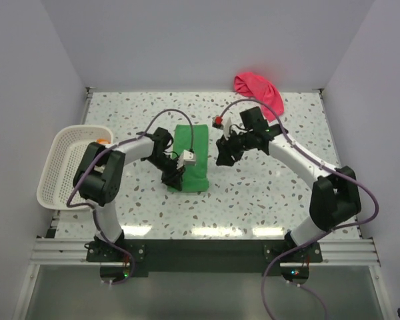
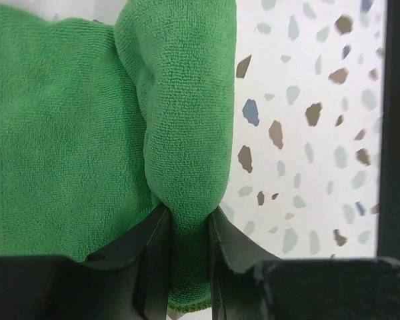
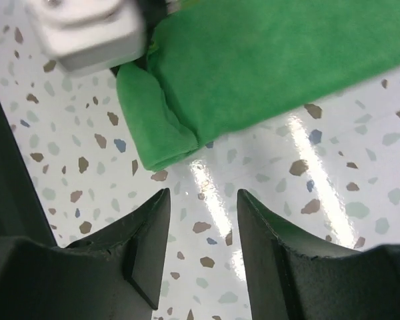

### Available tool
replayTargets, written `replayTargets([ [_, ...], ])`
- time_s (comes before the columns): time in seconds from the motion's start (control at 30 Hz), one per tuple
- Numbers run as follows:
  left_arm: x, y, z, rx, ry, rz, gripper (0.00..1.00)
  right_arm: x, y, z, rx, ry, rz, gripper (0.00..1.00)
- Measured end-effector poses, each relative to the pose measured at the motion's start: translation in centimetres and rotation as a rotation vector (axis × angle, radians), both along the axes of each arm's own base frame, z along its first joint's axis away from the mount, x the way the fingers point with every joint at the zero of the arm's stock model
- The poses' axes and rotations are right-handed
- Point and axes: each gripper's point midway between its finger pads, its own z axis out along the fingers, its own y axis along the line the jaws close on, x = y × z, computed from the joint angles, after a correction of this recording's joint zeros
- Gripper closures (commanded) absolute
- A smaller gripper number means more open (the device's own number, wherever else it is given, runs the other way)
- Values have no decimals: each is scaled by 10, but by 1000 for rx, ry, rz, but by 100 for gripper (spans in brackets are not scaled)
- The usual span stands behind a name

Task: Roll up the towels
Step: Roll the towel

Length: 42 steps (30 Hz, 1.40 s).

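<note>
Only an orange sliver (image 1: 102,141), perhaps the peach towel, shows at the far rim of the white mesh basket (image 1: 57,177) on the counter's (image 1: 267,193) left edge; the rest cannot be made out beside the left arm. The pink towel (image 1: 260,93) lies crumpled at the far edge near the right corner, partly covered by the right arm. The green towel (image 1: 192,150) lies mid-counter, its near end curled; the left fingers (image 2: 187,230) are clenched on that fold. The right fingers (image 3: 203,227) hang spread, grasping nothing, just beside the towel's right edge.
</note>
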Motion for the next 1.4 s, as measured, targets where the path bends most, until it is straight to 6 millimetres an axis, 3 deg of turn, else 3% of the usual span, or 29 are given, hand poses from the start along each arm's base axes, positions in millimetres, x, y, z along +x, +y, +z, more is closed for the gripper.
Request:
replayTargets([
  [0.07,2,0,0,-25,98,36,92,-12,12,-7,-44,-59,50,51],
  [0.2,4,-2,1,-53,257,85,90,-50,40,-39,-136,-120,178,38],
  [0.3,3,-3,1,-59,330,105,89,-72,59,-54,-181,-171,260,37],
  [0.63,2,-5,1,-67,463,140,87,-75,114,-87,-245,-420,410,38],
  [0.87,3,-3,1,-82,498,161,84,-62,119,-109,-296,-517,445,48],
  [0.93,4,-3,1,-85,499,165,83,-59,120,-112,-303,-537,451,55],
  [1.0,4,-2,1,-87,501,168,81,-54,122,-114,-308,-557,451,64],
  [1.03,4,-2,1,-87,501,169,80,-53,122,-114,-311,-568,452,78],
  [1.13,5,0,1,-91,498,171,71,-51,123,-115,-314,-583,465,100],
  [1.27,6,4,3,-102,490,179,52,-49,124,-114,-309,-572,469,100],
  [1.4,11,17,15,-116,437,203,44,-51,123,-112,-268,-507,476,100],
])
